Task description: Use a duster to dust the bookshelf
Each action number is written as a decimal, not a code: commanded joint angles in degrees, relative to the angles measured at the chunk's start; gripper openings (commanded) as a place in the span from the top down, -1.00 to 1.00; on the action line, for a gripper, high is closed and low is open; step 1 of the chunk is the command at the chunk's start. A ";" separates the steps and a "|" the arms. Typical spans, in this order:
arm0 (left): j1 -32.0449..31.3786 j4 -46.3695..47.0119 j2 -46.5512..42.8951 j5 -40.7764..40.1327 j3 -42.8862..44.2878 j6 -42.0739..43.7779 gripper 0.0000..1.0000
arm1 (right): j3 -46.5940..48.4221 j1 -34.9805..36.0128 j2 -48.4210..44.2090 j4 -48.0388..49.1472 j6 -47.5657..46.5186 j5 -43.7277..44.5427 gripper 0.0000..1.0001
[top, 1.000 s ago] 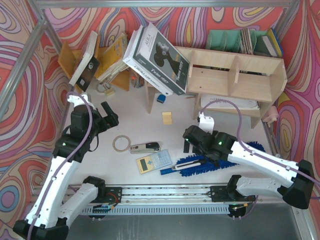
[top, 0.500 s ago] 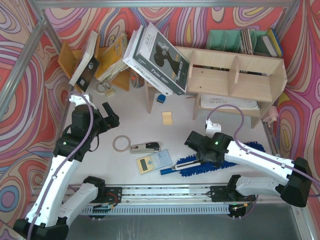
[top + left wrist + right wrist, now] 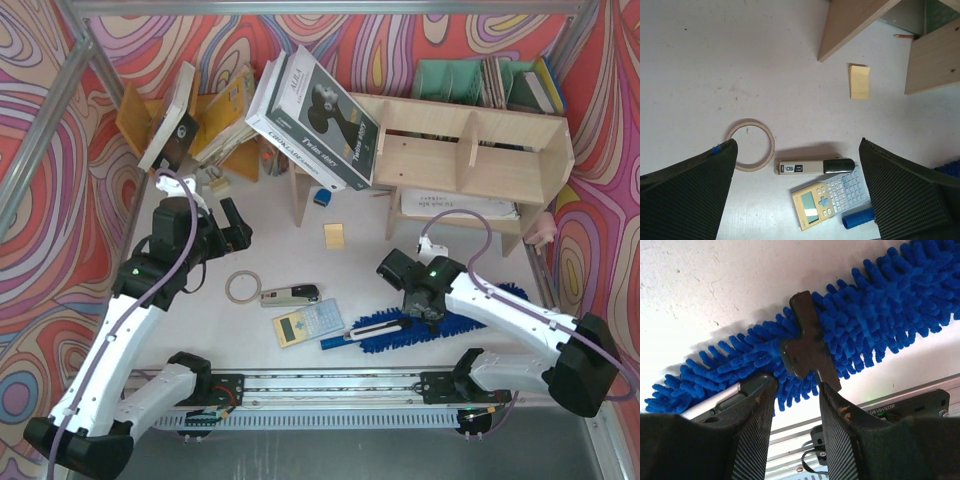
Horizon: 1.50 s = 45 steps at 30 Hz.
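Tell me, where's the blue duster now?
Top view: the duster lies on the table, front right, beside the calculator, under the right gripper.

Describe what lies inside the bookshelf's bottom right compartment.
A flat stack of white papers lies in the bookshelf's bottom right compartment. The board above hides its back, and a purple cable crosses its front, so anything deeper cannot be seen.

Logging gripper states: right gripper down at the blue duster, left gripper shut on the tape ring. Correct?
One slip: the left gripper is open and holds nothing; the tape ring lies on the table below its spread fingers. The left wrist view shows it. The right gripper is down at the blue duster, as stated.
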 commanded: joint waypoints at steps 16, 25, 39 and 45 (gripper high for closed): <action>-0.27 -0.37 -3.09 -5.57 -2.39 2.02 -0.97 | 0.44 -5.89 5.05 5.19 -7.88 -2.98 0.25; -0.27 -0.77 -2.88 -6.01 -2.26 2.02 -0.97 | 0.74 -5.98 8.12 4.79 -7.13 -1.65 0.30; -0.27 -1.21 -2.40 -6.62 -2.09 1.85 -0.97 | 1.39 -5.98 10.76 2.89 -5.12 0.11 0.35; -0.27 -1.29 -2.31 -6.75 -2.03 1.76 -0.97 | 1.74 -5.98 11.00 2.79 -5.07 0.70 0.45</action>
